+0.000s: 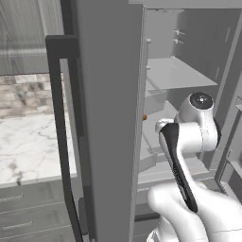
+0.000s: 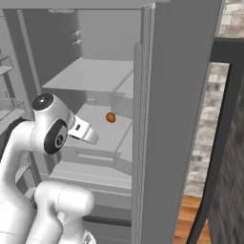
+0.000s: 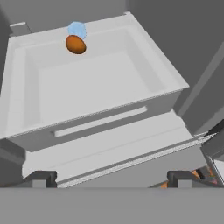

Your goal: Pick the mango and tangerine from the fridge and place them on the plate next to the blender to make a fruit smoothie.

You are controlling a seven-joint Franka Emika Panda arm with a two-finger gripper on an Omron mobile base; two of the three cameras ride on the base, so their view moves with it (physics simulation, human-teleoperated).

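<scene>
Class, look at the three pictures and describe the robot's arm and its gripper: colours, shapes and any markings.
The arm is glossy white with rounded, tube-like segments. Dark round caps and a black strip mark its joints. The gripper ends in two small dark, blocky fingertips. No cables or lettering show.

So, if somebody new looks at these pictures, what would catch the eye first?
Probably the small orange fruit, the one spot of colour, lying on a grey shelf inside the open fridge, with a pale blue thing just beyond it in the hand view. Next, the white arm reaching into the fridge, its jaws open. Then the big grey door with its long black handle.
</scene>
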